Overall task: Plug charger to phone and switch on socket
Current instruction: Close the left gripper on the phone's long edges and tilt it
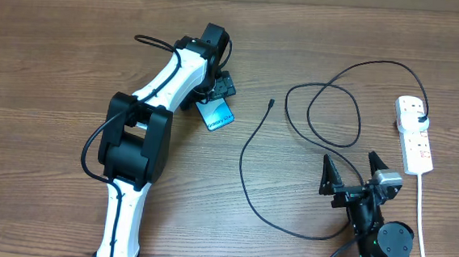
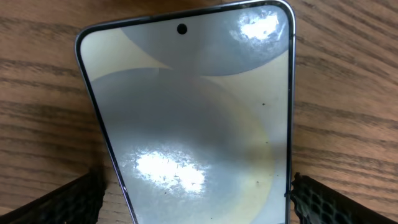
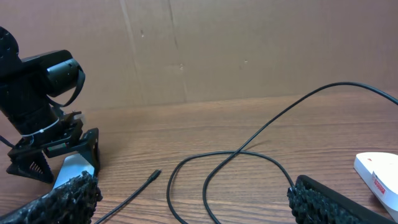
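Observation:
The phone (image 1: 217, 115), with a cyan screen, lies flat on the wooden table. My left gripper (image 1: 217, 102) stands open over its far end. In the left wrist view the phone (image 2: 193, 118) fills the space between the two fingers (image 2: 65, 202); the right pad sits at its edge. The charger (image 1: 248, 158) is a thin black cable in loose loops. Its free connector (image 1: 272, 104) lies right of the phone, and its other end reaches the socket (image 1: 417, 140), a white power strip at the far right. My right gripper (image 1: 354, 174) is open and empty, with the cable loops (image 3: 236, 155) in front.
The socket's thick white cord (image 1: 422, 223) runs down the right side to the table's front edge. The left arm (image 1: 144, 131) stretches across the left half of the table. A brown board wall (image 3: 249, 43) stands behind the table.

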